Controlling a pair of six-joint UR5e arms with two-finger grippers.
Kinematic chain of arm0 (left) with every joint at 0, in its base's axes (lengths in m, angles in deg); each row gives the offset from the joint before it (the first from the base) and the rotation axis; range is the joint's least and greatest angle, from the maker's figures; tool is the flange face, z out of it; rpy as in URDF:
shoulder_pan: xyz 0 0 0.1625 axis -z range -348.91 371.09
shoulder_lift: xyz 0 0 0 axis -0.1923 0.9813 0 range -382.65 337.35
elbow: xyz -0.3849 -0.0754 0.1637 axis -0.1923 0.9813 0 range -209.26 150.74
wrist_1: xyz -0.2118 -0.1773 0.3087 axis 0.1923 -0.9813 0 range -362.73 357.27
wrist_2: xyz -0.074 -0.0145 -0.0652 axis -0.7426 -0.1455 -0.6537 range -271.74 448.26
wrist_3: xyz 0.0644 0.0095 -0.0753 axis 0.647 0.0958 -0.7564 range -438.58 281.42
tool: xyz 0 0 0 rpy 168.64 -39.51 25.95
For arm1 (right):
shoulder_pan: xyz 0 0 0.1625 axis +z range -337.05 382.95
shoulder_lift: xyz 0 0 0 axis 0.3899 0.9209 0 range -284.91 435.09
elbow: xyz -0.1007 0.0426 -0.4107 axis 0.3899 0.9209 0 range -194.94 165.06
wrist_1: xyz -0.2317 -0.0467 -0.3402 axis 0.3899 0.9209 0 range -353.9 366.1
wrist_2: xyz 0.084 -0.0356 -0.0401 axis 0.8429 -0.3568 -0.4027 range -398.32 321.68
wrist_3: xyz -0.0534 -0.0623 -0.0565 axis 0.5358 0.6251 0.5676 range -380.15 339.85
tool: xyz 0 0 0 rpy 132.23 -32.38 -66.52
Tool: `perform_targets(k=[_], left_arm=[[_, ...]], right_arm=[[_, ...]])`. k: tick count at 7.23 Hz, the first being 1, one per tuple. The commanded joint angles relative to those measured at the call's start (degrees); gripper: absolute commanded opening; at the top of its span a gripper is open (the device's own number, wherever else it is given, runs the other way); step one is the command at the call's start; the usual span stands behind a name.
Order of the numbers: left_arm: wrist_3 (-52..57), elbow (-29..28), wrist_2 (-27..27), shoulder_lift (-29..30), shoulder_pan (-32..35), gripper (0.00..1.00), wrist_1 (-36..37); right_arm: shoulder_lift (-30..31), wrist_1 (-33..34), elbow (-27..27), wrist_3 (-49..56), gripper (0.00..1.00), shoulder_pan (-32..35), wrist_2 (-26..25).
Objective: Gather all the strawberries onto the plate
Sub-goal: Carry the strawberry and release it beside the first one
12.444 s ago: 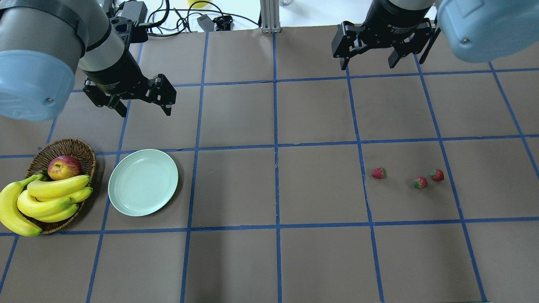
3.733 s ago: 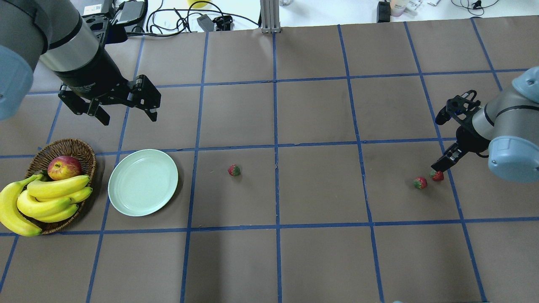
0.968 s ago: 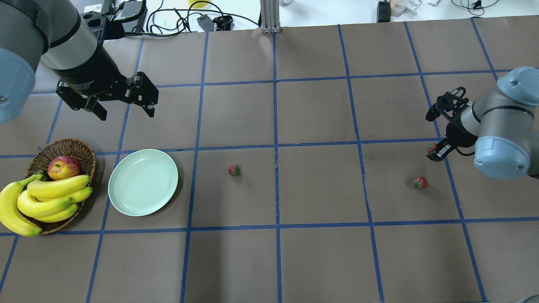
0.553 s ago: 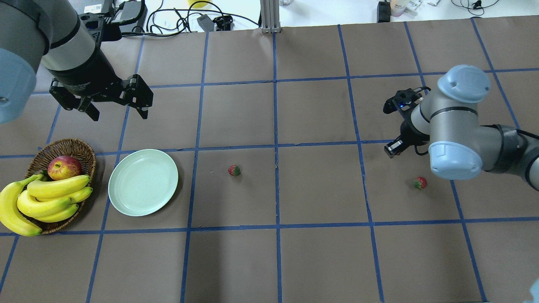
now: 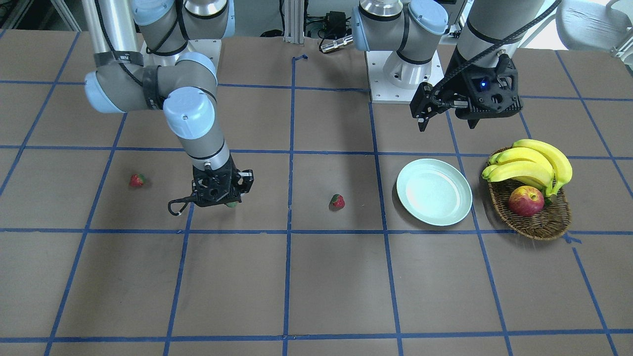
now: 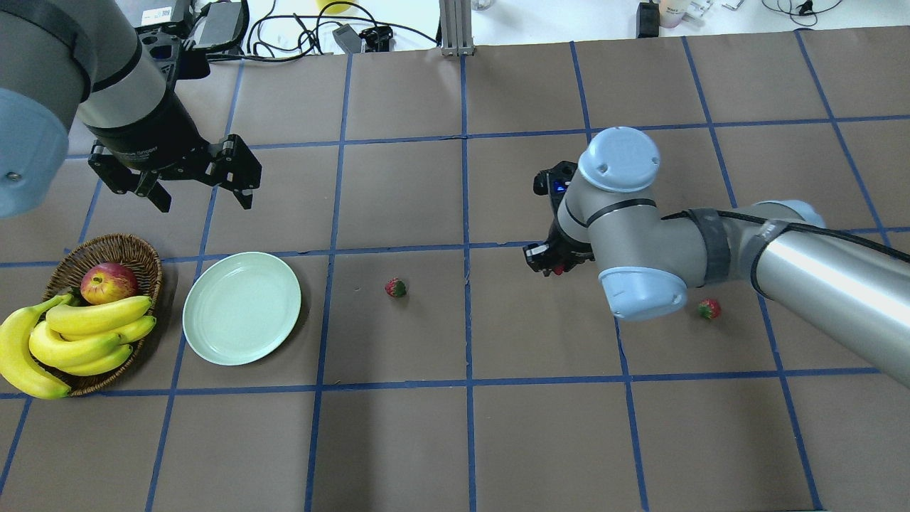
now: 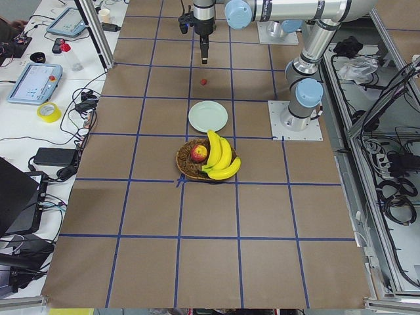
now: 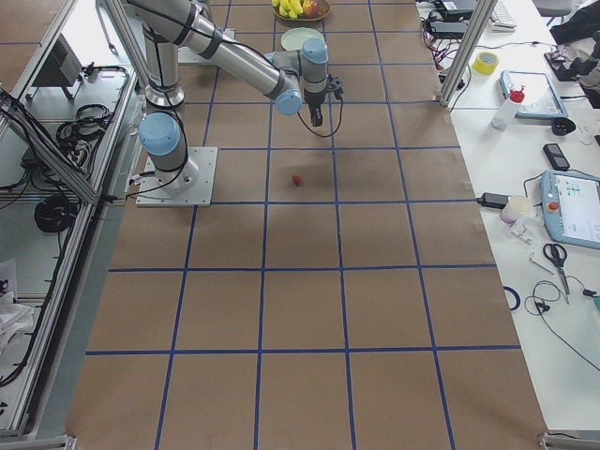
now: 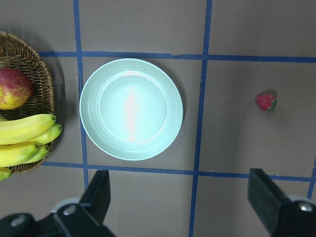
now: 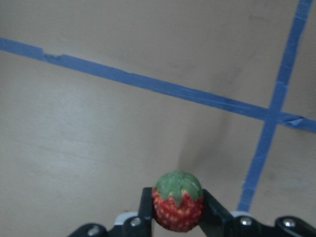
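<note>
**A:** Where do the berries stand?

**B:** The carried strawberry (image 10: 177,207) is pinched between the right fingers (image 10: 211,216), green cap turned toward the wrist camera. It appears to be clear of the surface (image 6: 398,441). The middle strawberry (image 6: 395,287) lies loose, near the plate (image 6: 242,308) but not touching it. The far strawberry (image 6: 709,308) lies out on the robot's right, just beside the right arm's elbow in the overhead view. The plate holds nothing yet.

**A:** Which way is the plate from those fingers?

**B:** Toward the robot's left, along the same row of taped squares. The middle strawberry sits between the fingers and the plate, so I'd judge the carry stops short of it, with the drop beside it on the table.

**A:** And the other arm?

**B:** The left fingers (image 9: 98,195) are spread wide and grip nothing. They hover near the plate, and the left wrist camera sees both the plate and the middle strawberry. That arm is the nearer one to the plate. The basket (image 6: 106,249) of bananas and an apple sits just beside the plate, on the side away from the carried berry.
</note>
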State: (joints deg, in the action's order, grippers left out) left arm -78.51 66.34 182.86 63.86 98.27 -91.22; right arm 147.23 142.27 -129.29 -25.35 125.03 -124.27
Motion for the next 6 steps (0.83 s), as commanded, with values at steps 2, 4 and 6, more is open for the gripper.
perform_targets(k=[2, 4, 6], left_arm=[[-0.2, 0.1, -0.3, 0.0, 0.0, 1.0, 0.0], [0.0, 0.5, 0.0, -0.1, 0.1, 1.0, 0.1], [0.0, 0.6, 0.2, -0.1, 0.1, 1.0, 0.0]], right_arm=[[-8.5, -0.2, 10.1, -19.6, 0.22, 9.2, 1.4], [-12.0, 0.2, 12.4, -24.2, 0.22, 11.5, 2.5], [-12.5, 0.2, 12.7, -24.7, 0.38, 11.7, 2.5]])
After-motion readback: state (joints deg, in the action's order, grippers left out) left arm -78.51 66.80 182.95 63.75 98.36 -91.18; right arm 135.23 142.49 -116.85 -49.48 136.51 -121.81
